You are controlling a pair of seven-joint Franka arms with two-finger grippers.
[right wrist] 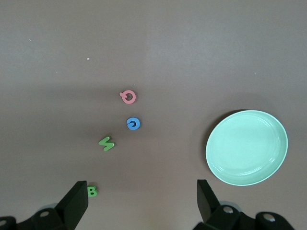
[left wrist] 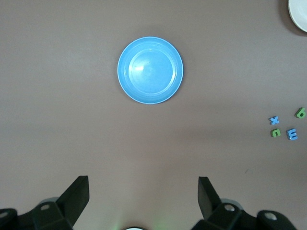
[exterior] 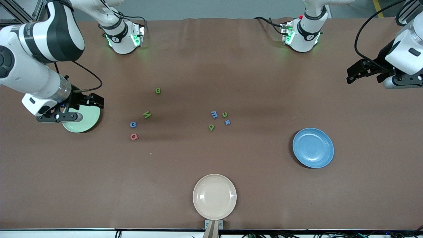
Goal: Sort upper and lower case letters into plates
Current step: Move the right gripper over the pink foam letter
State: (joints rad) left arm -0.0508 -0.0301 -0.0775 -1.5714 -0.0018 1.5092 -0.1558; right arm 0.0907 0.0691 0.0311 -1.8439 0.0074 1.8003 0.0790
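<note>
Nothing sorted yet, both plates were empty.

Letters looked like small flat foam or plastic pieces: light, stiff enough, low profile on the brown table (exterior: 205, 66). My read: pinch each across its outer edges, fingers nearly touching the table; easy to nudge away or flip, so come straight down.

Capitals sat toward the right arm's end: green B (exterior: 158, 91), green letter (exterior: 147, 114) that read as M or W, blue C (exterior: 133, 124), pink Q (exterior: 134, 136). Lowercase cluster was mid-table: blue m (exterior: 214, 114), green n (exterior: 224, 114), blue x (exterior: 227, 122), green g (exterior: 211, 127).

Mint plate (exterior: 86, 123) was at the right arm's end, partly under the right gripper (exterior: 96, 100), fingers spread, holding nothing. Blue plate (exterior: 313, 147) was toward the left arm's end, nearer the camera than the lowercase cluster. Left gripper (exterior: 355, 73) hung over bare table there, fingers spread, empty.

Beige plate (exterior: 214, 196) sat at the near edge, also empty.
</note>
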